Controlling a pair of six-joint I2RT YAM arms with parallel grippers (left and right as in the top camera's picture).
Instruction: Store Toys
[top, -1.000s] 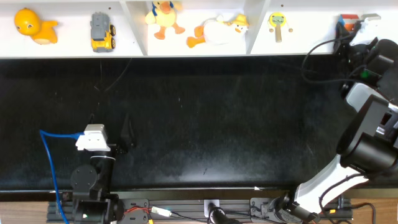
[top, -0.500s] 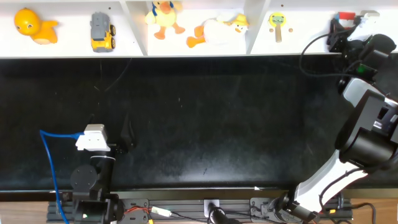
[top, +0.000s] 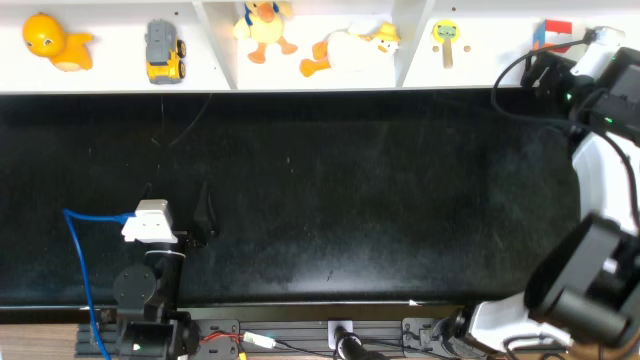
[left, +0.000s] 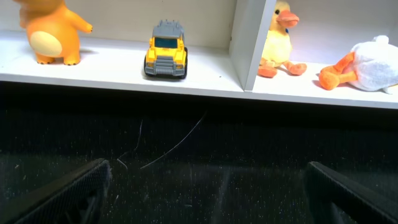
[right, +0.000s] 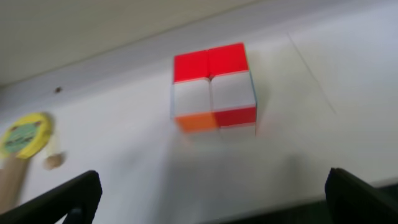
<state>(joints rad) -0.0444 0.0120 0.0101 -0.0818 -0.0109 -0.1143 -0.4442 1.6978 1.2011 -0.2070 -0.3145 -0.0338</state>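
Observation:
A red, white and orange cube (right: 214, 87) stands on the white shelf (right: 298, 124), at its far right end (top: 553, 33). My right gripper (right: 212, 179) is open just in front of the cube, fingers spread wide and holding nothing; from above it (top: 548, 68) sits at the shelf's front edge. My left gripper (left: 208, 174) is open and empty, low over the black table (top: 360, 180) at the near left (top: 205, 215). It faces a yellow truck (left: 165, 57) and an orange duck (left: 55, 34) on the shelf.
Other toys fill the shelf's compartments: a plush duck (top: 264, 28), a white plush duck (top: 350, 50) and a yellow rattle (top: 446, 40). White dividers (left: 252, 43) separate them. A blue cable (top: 80, 250) loops by the left arm's base.
The right arm has begun drawing back from the shelf's right end. The cube, earlier at the gripper, now stands free on the shelf with the fingers apart from it. The left arm is unmoved.

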